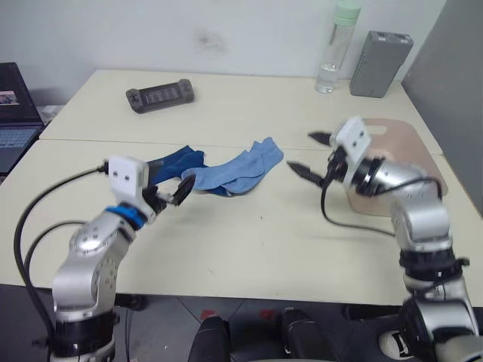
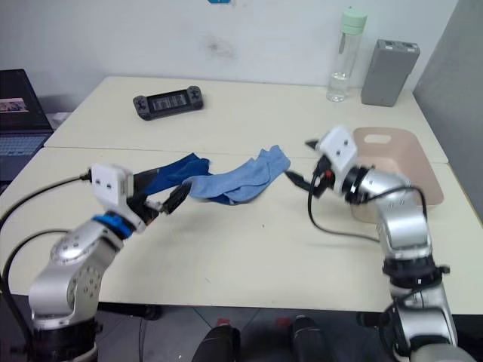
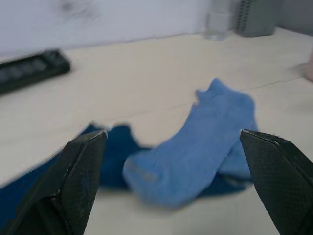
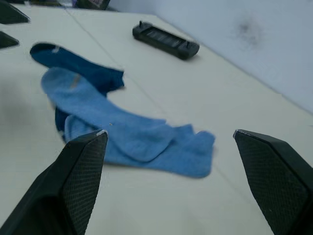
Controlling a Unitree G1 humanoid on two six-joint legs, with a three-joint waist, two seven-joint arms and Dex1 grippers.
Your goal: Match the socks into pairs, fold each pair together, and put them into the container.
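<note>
With both your left gripper [image 1: 172, 194] and right gripper [image 1: 311, 155] spread and empty, pinch the limp, light blue socks [image 1: 240, 170] at centre frame through both layers, as they will sag.

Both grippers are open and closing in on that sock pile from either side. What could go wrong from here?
The light blue socks lie overlapped on the navy socks, so the left gripper may pinch mixed colours together. The right gripper faces the same heap, so both arms might tug one sock. The container sits behind the right arm, which could knock it when swinging back.
</note>
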